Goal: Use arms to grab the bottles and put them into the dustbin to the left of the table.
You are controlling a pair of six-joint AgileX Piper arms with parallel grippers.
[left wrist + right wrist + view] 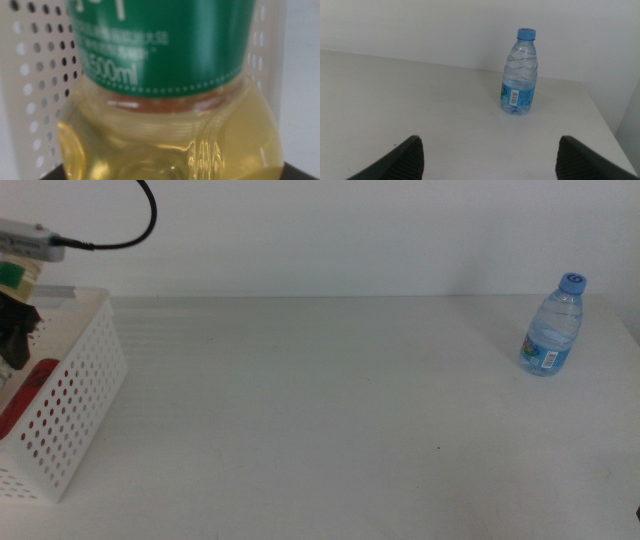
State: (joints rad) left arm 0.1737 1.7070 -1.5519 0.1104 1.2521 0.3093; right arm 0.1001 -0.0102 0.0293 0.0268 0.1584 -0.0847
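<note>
With my left gripper (15, 330) clamped on the green-labelled clear bottle of yellowish liquid (170, 100) over the white perforated plastic dustbin (75, 395), an off-centre release could clip its rim, while my right gripper (490, 155) waits wide open and empty.

The middle view looks forward and down across the table (330, 410), with the dustbin (70, 410) at its left edge. The left wrist view sits pressed close to the green-label bottle (170, 95), dustbin wall behind. The right wrist view faces the water bottle (519, 75), well ahead of its spread jaws, shared with the middle view (553, 328)
</note>
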